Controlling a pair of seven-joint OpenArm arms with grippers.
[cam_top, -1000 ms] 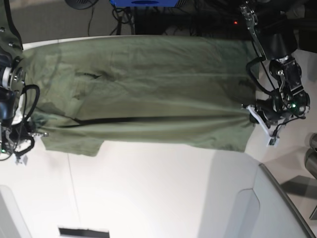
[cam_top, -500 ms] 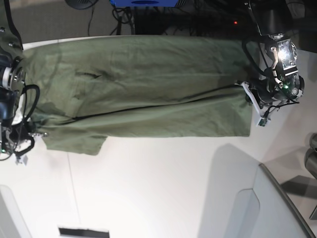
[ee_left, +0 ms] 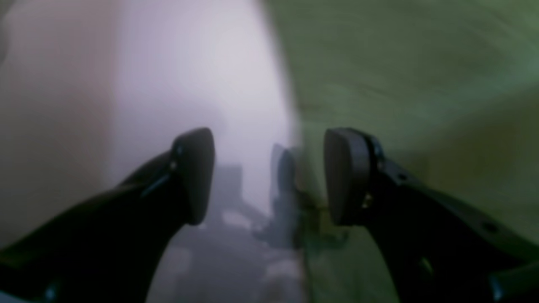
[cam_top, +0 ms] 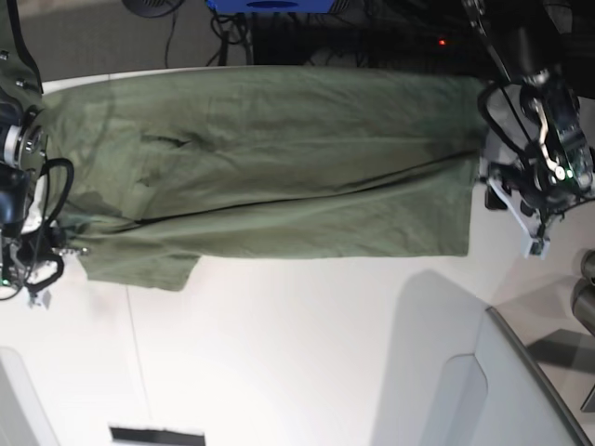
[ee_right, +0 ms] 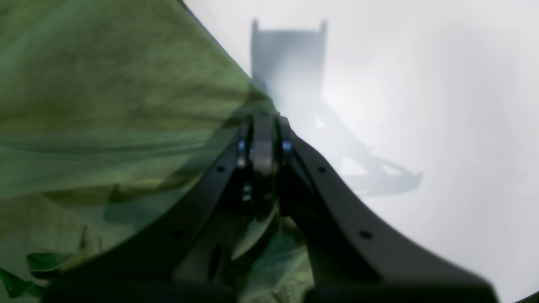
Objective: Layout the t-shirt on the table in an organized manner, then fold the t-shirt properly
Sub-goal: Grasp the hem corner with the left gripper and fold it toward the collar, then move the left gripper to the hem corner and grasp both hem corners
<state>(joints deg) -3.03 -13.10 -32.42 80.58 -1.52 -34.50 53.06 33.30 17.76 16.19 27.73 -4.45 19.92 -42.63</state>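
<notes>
The olive-green t-shirt [cam_top: 270, 158] lies spread across the far half of the white table [cam_top: 279, 353], with a long fold line running along it. My left gripper [cam_top: 502, 186] is open and empty just off the shirt's right edge. In the left wrist view the left gripper [ee_left: 269, 176] has its jaws wide apart over the table [ee_left: 189, 63], with the shirt [ee_left: 400, 84] beside it. My right gripper [cam_top: 70, 249] is at the shirt's left end. In the right wrist view the right gripper [ee_right: 263, 143] is shut on the shirt's fabric [ee_right: 105, 105].
A grey angled panel [cam_top: 521, 390] stands at the near right. A dark strip [cam_top: 156, 435] lies at the near edge. Cables and a blue box [cam_top: 270, 5] sit beyond the far edge. Bare tabletop shows in front of the shirt.
My left gripper carried the shirt's right hem toward the far side, let it go and moved off to the right. The lower flap now lies flat. The right arm has not moved.
</notes>
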